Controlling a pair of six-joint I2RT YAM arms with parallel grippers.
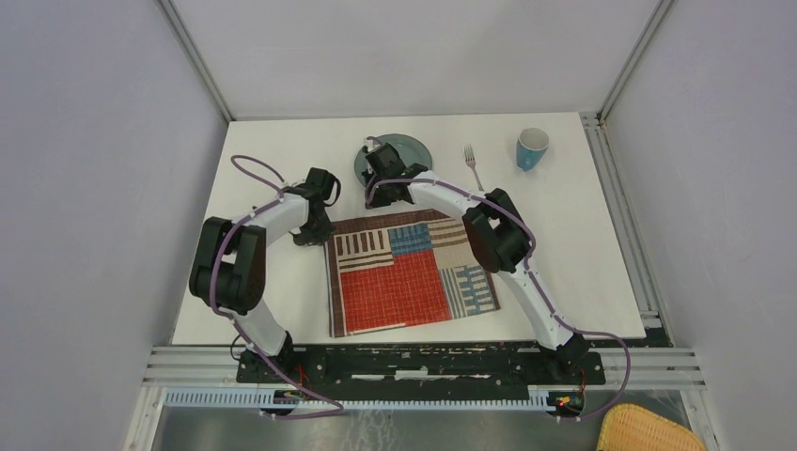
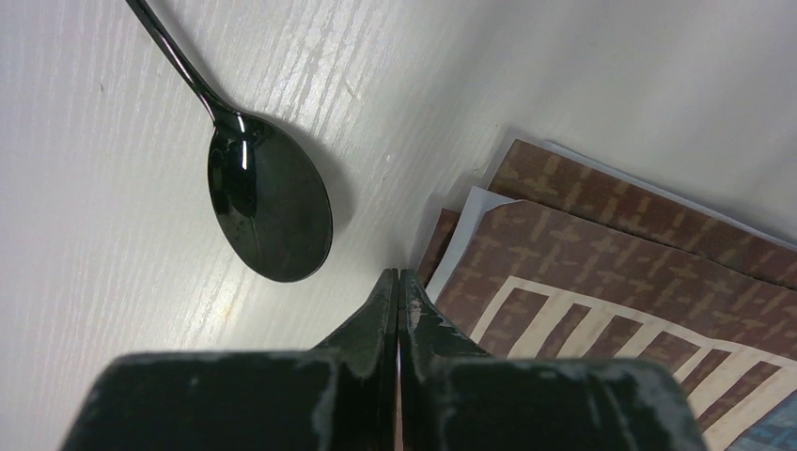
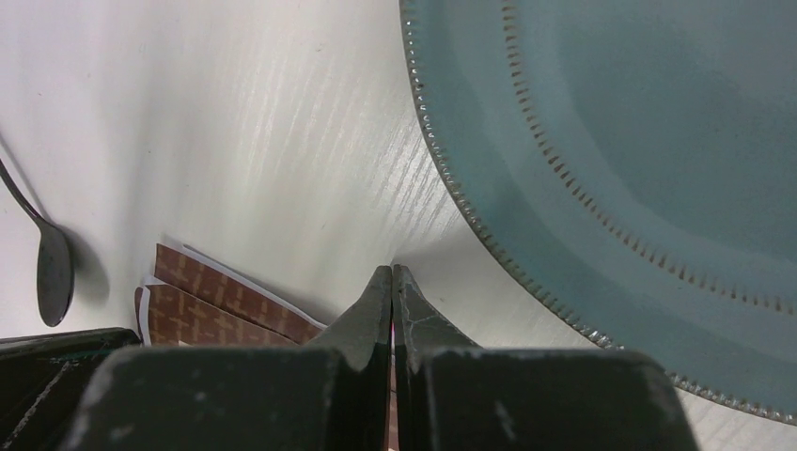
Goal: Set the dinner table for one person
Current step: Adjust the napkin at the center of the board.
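The white dinner table (image 1: pixel 564 263) carries a striped patchwork placemat (image 1: pixel 414 277) at its middle. My left gripper (image 1: pixel 318 237) is shut and empty, its tips (image 2: pixel 397 274) at the mat's far left corner (image 2: pixel 601 272), where the cloth is folded over. A black spoon (image 2: pixel 273 211) lies on the bare table just left of those tips; in the top view my arm hides it. My right gripper (image 1: pixel 369 185) is shut and empty, with its tips (image 3: pixel 391 271) over the bare table between the teal plate (image 3: pixel 639 141) and the mat corner (image 3: pixel 226 291).
The plate (image 1: pixel 414 150) sits at the back middle, a fork (image 1: pixel 473 166) to its right, and a blue cup (image 1: pixel 532 148) at the back right. The spoon (image 3: pixel 54 277) also shows in the right wrist view. Metal rails edge the table's right and near sides.
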